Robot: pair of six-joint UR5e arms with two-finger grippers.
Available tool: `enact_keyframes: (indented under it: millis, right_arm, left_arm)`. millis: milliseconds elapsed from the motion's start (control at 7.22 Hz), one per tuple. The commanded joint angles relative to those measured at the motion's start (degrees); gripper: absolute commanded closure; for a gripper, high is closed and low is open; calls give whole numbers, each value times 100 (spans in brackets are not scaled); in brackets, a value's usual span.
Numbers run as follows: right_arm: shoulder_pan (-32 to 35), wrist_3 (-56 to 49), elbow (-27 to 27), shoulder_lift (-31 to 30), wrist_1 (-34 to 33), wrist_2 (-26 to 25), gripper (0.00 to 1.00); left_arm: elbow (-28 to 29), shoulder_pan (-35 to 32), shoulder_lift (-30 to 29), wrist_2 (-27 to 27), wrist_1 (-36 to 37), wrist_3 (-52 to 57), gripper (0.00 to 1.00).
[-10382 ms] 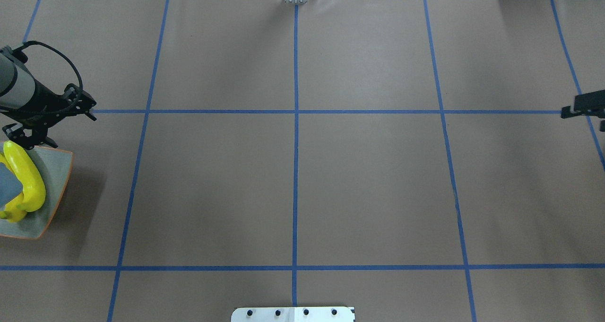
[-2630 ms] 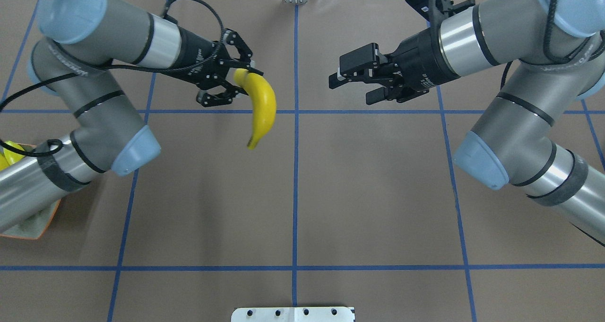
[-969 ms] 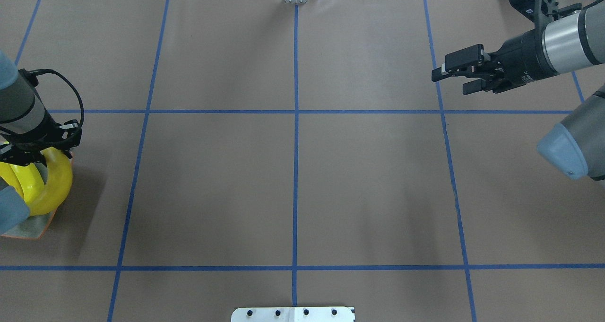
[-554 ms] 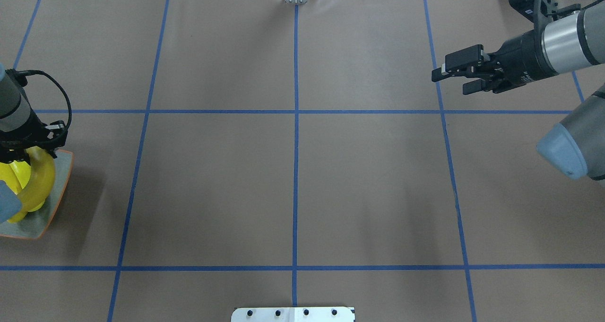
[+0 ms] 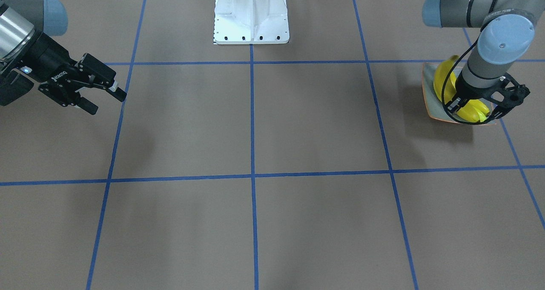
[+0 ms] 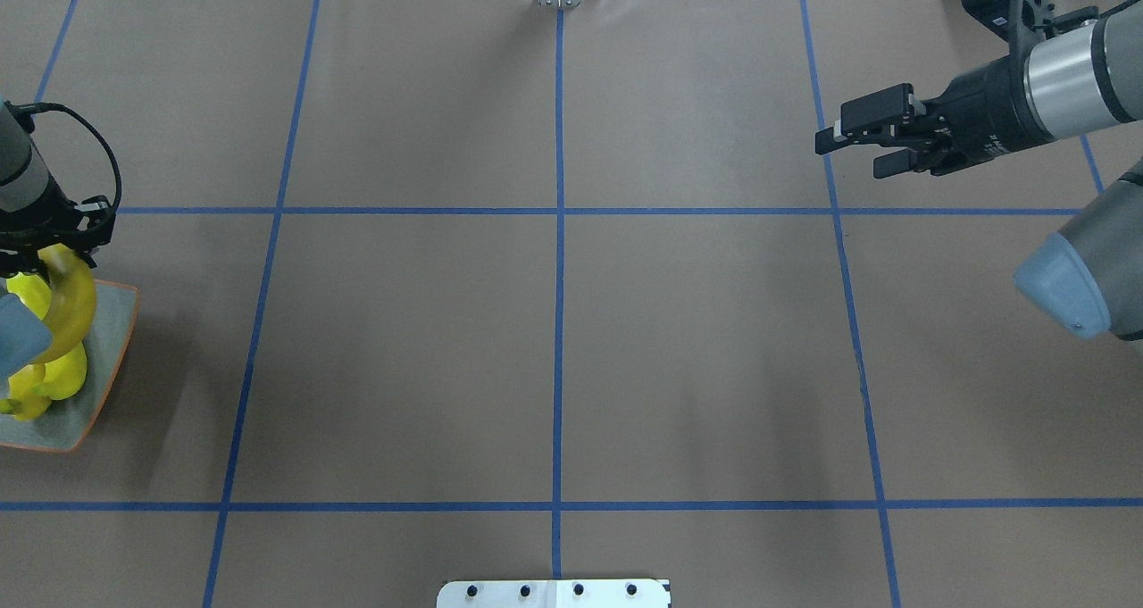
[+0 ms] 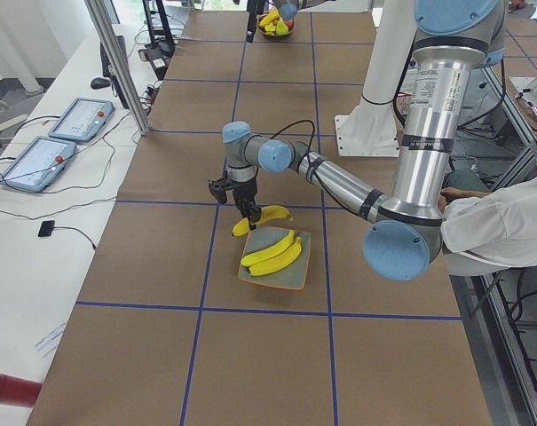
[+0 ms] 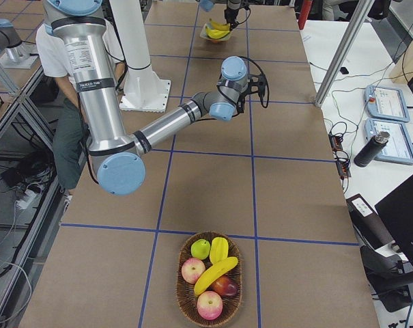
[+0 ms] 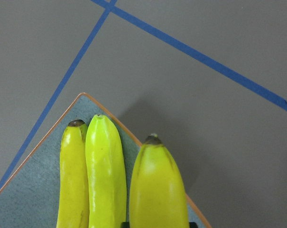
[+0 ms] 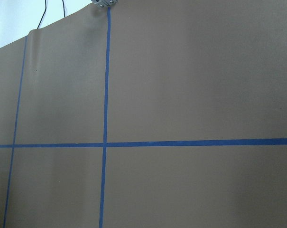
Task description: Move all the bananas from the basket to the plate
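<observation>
found two bananas (image 7: 272, 256) lying side by side in the plate (image 7: 290, 280) at the table's left end. found left gripper (image 6: 49, 253) closed on a third banana (image 6: 79, 300), hanging over the plate's far edge, not yet set down. found right gripper (image 6: 848, 154) parted wide and empty, well apart to the right. judged task past halfway: release pending, then at least one more banana (image 8: 213, 273) to fetch from the basket (image 8: 181, 301). located basket only in the side views, not overhead or front-facing. confirmed by left wrist view the held tip just beside the resting pair.
</observation>
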Motion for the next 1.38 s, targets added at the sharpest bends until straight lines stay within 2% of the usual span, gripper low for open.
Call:
enact_keyframes:
  millis: [0,138,277,831,1246]
  right_arm:
    - [-1,7,36,0,0,7,0]
    - [-1,7,53,0,0,16,0]
    - [7,7,71,-9,0,16,0]
    - [7,7,106,-9,0,51,0]
    - [16,7,106,-17,0,69,0]
  left_arm:
    - [348,-28,-25,-8,-339,-23,88]
    - [358,-28,28,-16,-411,-58,86]
    - [376,-37,63,-16,-429,-102,72]
    - [324,-37,221,-34,-465,-225,62]
    - [376,-28,422,-34,-780,-235,53]
